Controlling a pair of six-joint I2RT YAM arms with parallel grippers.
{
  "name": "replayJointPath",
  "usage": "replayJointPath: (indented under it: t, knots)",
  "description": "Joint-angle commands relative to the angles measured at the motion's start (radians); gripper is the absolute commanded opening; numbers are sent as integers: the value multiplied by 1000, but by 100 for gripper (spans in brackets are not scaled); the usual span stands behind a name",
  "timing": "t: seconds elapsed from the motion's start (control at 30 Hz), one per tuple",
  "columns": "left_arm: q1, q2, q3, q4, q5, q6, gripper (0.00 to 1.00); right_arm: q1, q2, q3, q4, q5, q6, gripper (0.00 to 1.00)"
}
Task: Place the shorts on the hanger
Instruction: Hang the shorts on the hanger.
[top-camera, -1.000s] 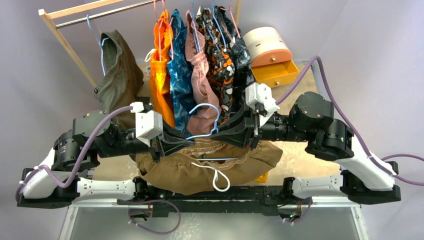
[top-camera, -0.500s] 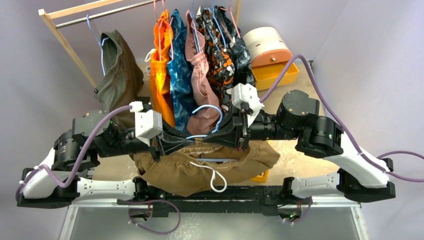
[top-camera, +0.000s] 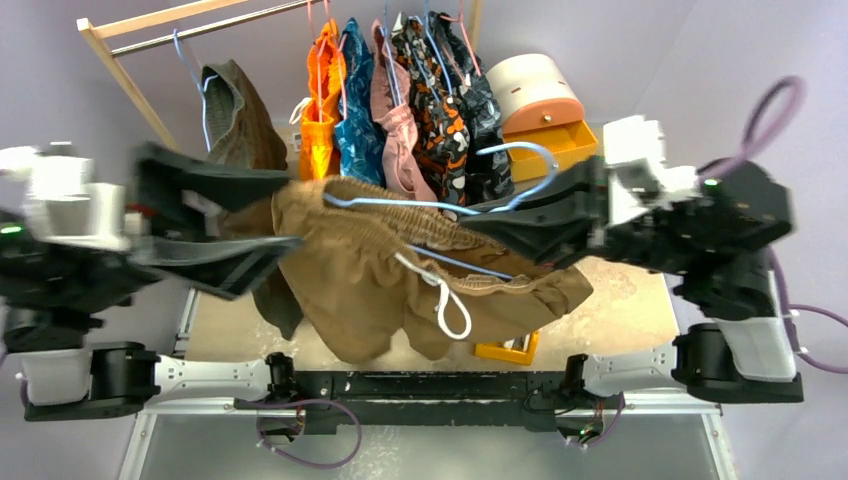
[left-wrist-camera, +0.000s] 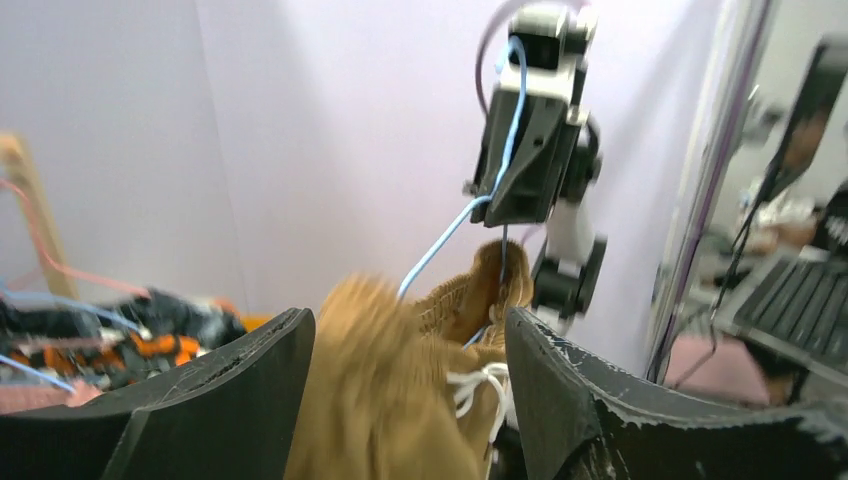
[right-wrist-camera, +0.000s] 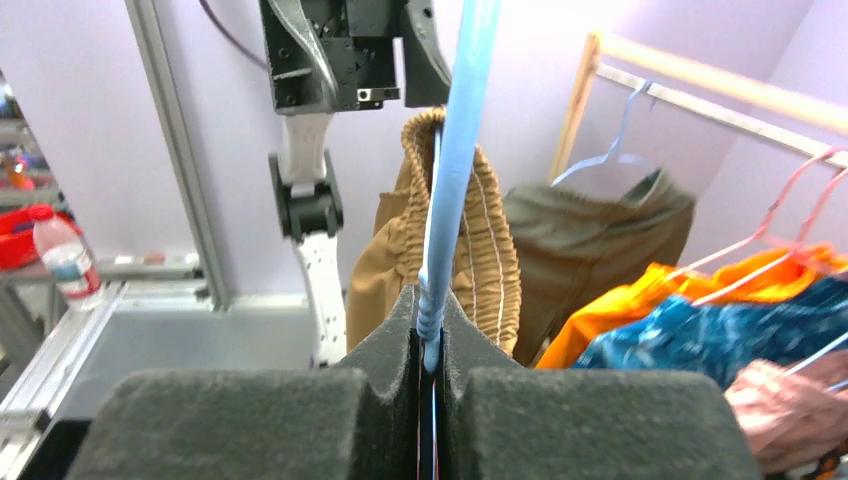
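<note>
Now, your right fingers are clamped on the thin light-blue wire hanger, holding it well above the surface so the tan-brown drawstring shorts drape from it by the waistband (threaded on, I judge). Your left fingers stand wide apart beside the cloth, gripping nothing.

Counted: shorts, one pair; hangers, several; grippers, two (left gripper, right gripper); rack, one; drawer box, one.
</note>
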Motion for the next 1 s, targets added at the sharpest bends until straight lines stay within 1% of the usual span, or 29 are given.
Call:
replayJointPath:
  t: [0.0, 0.07, 0.2, 0.3, 0.4, 0.57, 0.73, 0.97]
  knots:
    - [4, -79, 50, 152, -31, -29, 70, 3, -33, 50, 102, 43, -68, 0]
    - [6, -99, 26, 148, -88, -37, 70, 3, -32, -19, 67, 104, -68, 0]
    - [6, -110, -18, 82, -225, -60, 70, 4, -66, -161, 43, 242, -51, 0]
    - [6, -124, -64, 43, -322, -90, 70, 3, -93, -230, 32, 291, -35, 0]
    - [7, -138, -135, 25, -395, -134, 69, 3, -124, -280, 45, 315, -25, 0]
    - [6, -108, -186, -59, -503, -250, 65, 3, -169, -357, 79, 355, -23, 0]
    - [6, -51, -211, -142, -556, -374, 63, 4, -173, -401, 102, 388, -11, 0]
    - [7, 28, -272, -204, -641, -492, 63, 3, -178, -428, 130, 408, 0, 0]
